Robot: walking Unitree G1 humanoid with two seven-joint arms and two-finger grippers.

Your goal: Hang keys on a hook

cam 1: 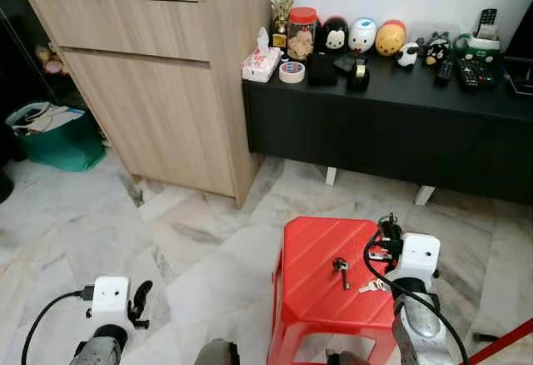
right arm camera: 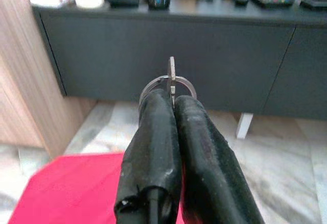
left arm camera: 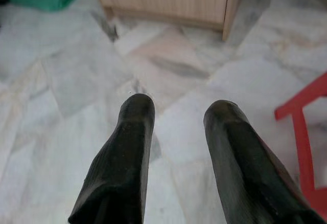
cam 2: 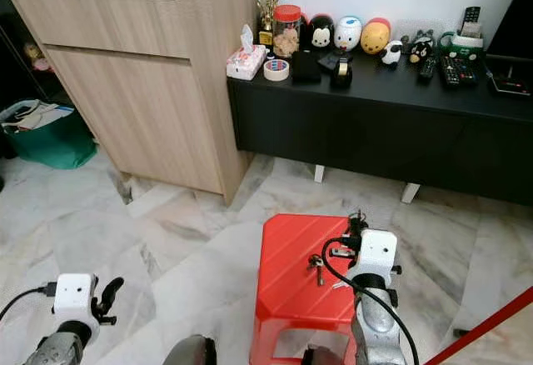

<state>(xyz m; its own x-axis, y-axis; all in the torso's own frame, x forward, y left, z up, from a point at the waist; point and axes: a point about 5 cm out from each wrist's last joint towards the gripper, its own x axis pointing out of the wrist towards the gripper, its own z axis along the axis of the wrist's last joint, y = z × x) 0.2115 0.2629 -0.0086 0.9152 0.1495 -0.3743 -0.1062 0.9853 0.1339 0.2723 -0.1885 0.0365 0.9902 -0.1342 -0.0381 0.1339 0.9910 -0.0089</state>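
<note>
On a marble floor before a black sideboard (cam 1: 400, 123), your right gripper (right arm camera: 172, 98) pinches the keys (right arm camera: 171, 83) by their ring above the red stool (cam 1: 321, 277), light, loose, jangly; left gripper (left arm camera: 176, 132), at eight o'clock, gapes idle.

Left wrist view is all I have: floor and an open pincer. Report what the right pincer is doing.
Observer: The right pincer is shut on a key ring, with a key blade standing up between its fingertips.
Operator: Tell me where that arm is.
Observer: It hangs over the right edge of the red stool, pointing toward the black sideboard.
Operator: Check the stool top.
Observer: A dark key and a silver key show against it. They lie on it.
</note>
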